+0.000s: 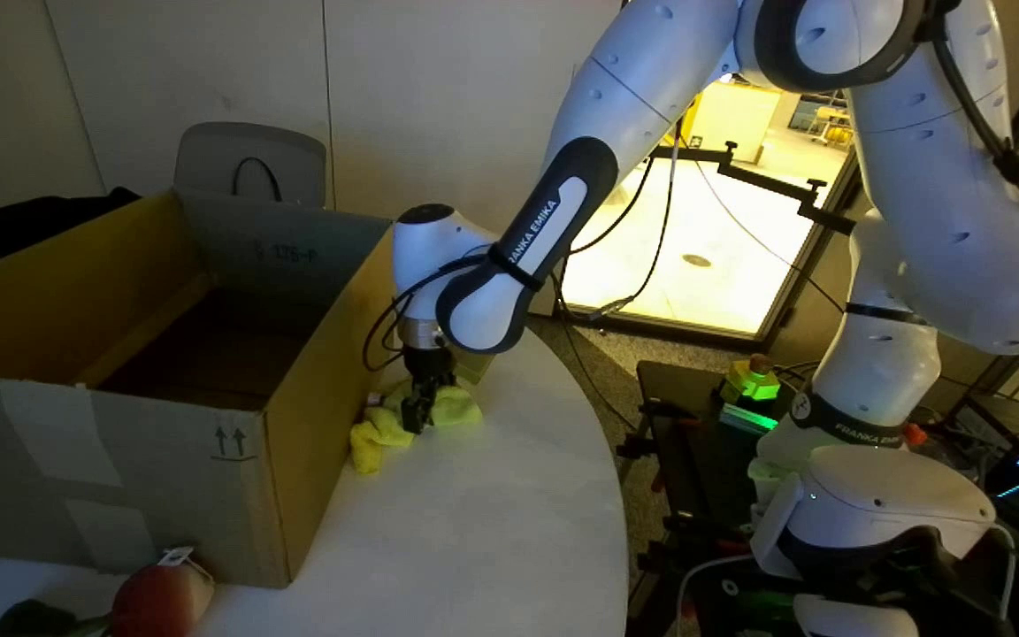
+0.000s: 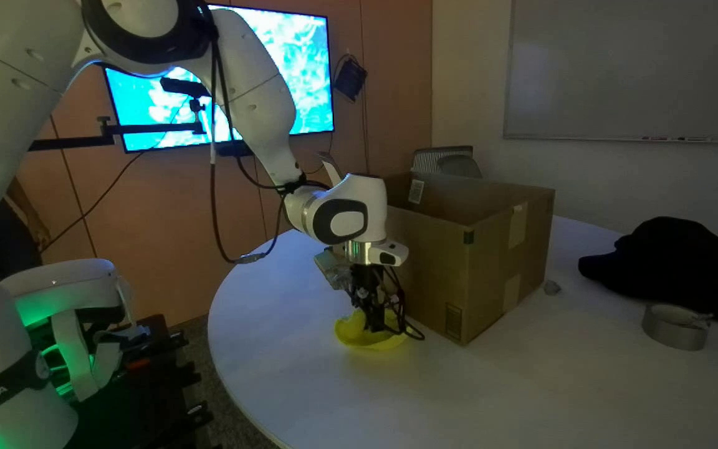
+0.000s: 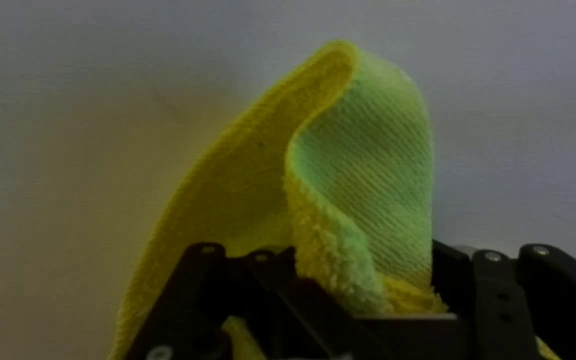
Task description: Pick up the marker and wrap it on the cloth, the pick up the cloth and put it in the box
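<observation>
The yellow-green cloth lies bunched on the white table beside the cardboard box. The cloth also shows in an exterior view and, folded upward, in the wrist view. My gripper points down into the cloth at table height. In the wrist view, my gripper has a thick fold of cloth filling the gap between its fingers, touching both. The box stands open at the top, right next to the gripper. The marker is not clearly visible; the cloth may hide it.
A red and white round object lies by the box's near corner. A grey tape roll, a black cloth item and a small grey piece lie past the box. The table edge curves nearby.
</observation>
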Controlling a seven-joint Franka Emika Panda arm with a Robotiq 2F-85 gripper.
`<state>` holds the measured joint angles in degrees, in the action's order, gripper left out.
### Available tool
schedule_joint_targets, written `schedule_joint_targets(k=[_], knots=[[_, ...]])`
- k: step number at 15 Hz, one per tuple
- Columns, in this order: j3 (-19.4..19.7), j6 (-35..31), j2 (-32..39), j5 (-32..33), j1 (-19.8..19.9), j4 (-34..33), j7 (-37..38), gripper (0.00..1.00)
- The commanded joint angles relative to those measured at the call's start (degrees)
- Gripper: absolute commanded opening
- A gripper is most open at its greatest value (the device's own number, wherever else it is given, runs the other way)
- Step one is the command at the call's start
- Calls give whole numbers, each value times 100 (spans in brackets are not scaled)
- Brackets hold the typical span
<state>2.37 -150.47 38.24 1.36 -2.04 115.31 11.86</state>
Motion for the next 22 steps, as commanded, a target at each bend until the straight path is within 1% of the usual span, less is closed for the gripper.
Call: schedule_joint_targets(k=[1, 2, 5, 7, 9, 11, 14, 17, 20, 22], knots=[[113, 176, -420, 12, -157, 384, 25, 15], [143, 257, -539, 40, -196, 483, 53, 14], [221, 583, -1073, 140, -314, 878, 111, 15], [283, 935, -1501, 267, -408, 1078, 200, 15], [340, 1266, -1973, 473, -501, 1223, 386, 14], [373, 1553, -2456, 756, -590, 1266, 736, 15], [244, 1858, -3013, 1089, -601, 1113, 1241, 15], [73, 1843, -3339, 1307, -560, 834, 1810, 15], [-86, 1625, -3356, 1485, -524, 483, 2414, 15], [-159, 1540, -3209, 1675, -526, 138, 2835, 15]])
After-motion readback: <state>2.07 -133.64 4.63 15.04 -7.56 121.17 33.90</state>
